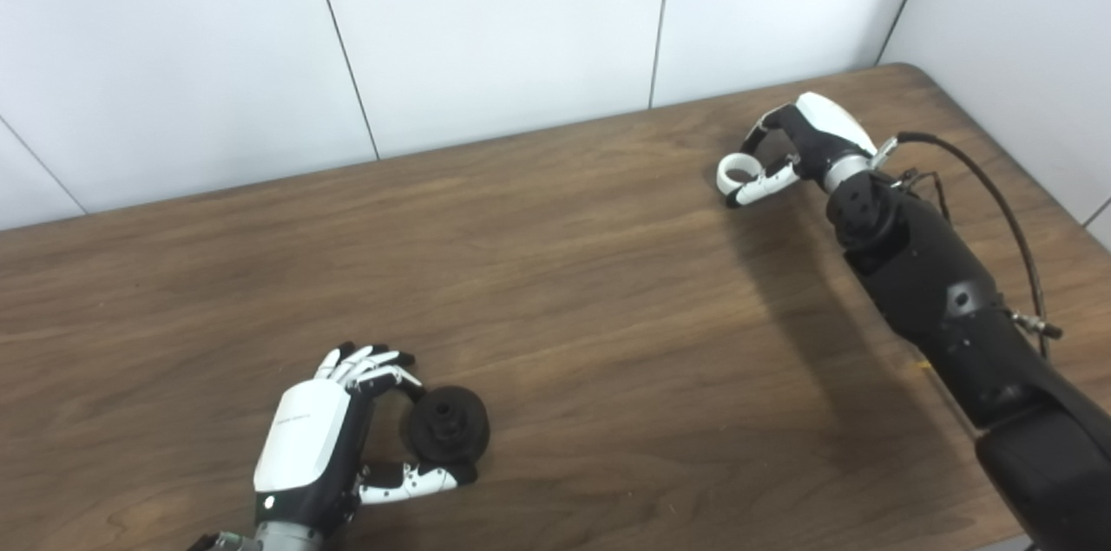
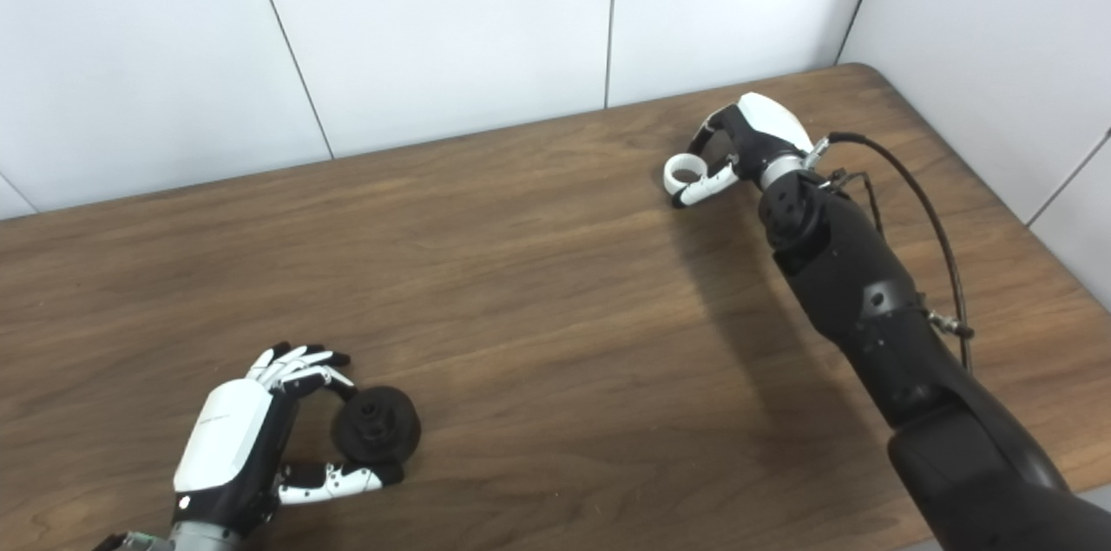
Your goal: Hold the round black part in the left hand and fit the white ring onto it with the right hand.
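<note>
The round black part (image 1: 449,424) lies on the wooden table (image 1: 564,273) at the near left, also shown in the right eye view (image 2: 378,426). My left hand (image 1: 334,438) curls around it, fingers above and thumb below, both at its edge. The white ring (image 1: 739,168) is at the far right, also in the right eye view (image 2: 685,168). My right hand (image 1: 803,143) is closed around the ring with fingers and thumb, low at the table surface.
White wall panels stand behind the table's far edge. A black cable (image 1: 998,195) loops along the right forearm. The table's right edge and corner lie close to the right arm.
</note>
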Motion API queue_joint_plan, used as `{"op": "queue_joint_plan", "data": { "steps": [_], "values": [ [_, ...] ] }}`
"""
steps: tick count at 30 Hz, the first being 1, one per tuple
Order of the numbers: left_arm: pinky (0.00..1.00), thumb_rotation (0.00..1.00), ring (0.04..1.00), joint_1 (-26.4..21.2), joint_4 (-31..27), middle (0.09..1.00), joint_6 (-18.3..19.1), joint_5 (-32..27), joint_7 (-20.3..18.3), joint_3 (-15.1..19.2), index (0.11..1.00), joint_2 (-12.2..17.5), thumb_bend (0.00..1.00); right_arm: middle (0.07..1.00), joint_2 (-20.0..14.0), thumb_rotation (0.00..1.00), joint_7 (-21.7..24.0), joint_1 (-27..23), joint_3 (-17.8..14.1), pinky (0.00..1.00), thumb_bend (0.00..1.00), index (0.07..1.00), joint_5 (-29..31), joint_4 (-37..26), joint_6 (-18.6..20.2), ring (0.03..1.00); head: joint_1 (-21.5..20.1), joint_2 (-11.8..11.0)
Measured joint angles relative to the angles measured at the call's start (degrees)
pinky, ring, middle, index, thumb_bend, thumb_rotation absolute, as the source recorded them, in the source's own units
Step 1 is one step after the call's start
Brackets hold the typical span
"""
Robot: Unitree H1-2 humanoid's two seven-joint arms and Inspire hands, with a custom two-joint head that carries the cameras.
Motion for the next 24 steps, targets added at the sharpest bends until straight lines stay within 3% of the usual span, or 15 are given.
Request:
{"op": "queue_joint_plan", "data": {
  "steps": [9, 15, 24],
  "values": [
    [0.95, 0.04, 0.86, -0.1, 0.0, 0.776, 0.3, 1.1, 0.0, -0.4, 0.486, -0.6, 0.52, 0.826, -0.4, 0.14, 7.9, 1.2, 3.3, 0.9, 0.52, 0.484, -1.5, -17.0, 1.2, 0.941, 2.7, 0.0],
    [0.95, 0.04, 0.862, -0.2, 0.0, 0.776, 0.7, 2.2, 0.0, -0.6, 0.486, -1.5, 0.52, 0.831, 0.1, 0.14, 17.5, 1.4, 6.5, 0.91, 0.52, 0.483, -3.9, -27.1, 4.3, 0.947, 5.4, -0.1],
    [0.95, 0.04, 0.86, -0.4, -0.1, 0.775, 2.1, 4.4, 0.2, -1.5, 0.487, -2.6, 0.52, 0.83, 7.6, 0.14, 30.7, 6.0, 6.1, 0.97, 0.52, 0.484, -8.2, -39.1, 4.6, 0.957, 9.1, 0.2]
  ]
}}
